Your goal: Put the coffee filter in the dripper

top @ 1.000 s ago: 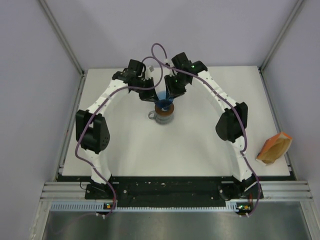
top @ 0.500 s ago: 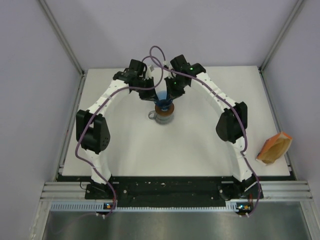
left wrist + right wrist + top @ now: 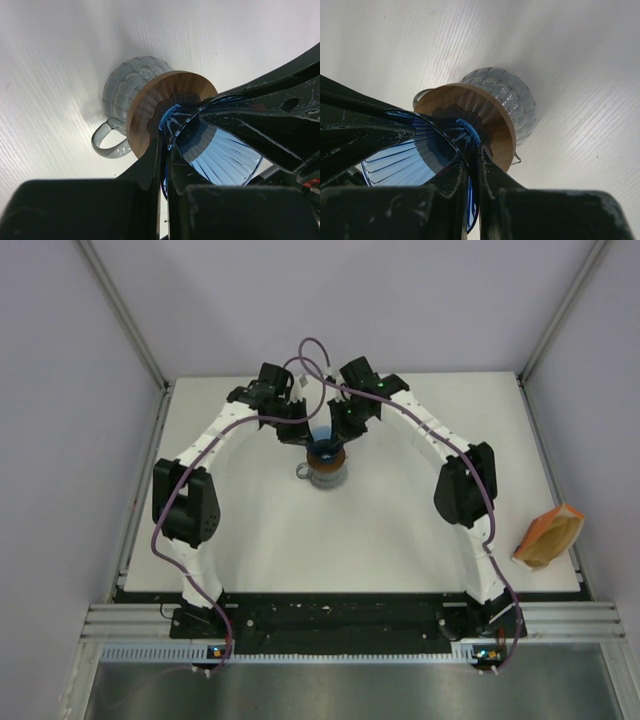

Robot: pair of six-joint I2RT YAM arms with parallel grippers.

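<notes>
The blue ribbed dripper [image 3: 324,440] has its narrow end at a brown ring [image 3: 150,110] on top of the grey glass mug [image 3: 326,474], mid-table. My left gripper [image 3: 305,432] is shut on the dripper's rim from the left; in the left wrist view the gripper [image 3: 166,142] pinches the blue wall [image 3: 220,155]. My right gripper [image 3: 345,430] is shut on the rim from the right; in the right wrist view the gripper [image 3: 474,152] pinches the blue wall [image 3: 405,155] above the mug [image 3: 510,95]. The tan coffee filter is in view.
An orange printed pack [image 3: 548,536] lies near the table's right edge. The mug's handle [image 3: 107,145] points to the left. Both arms arch over the table's middle, and grey walls close in the sides and back.
Both grippers have moved slightly down, still holding the dripper. More blue now covers the brown ring in the top view.
</notes>
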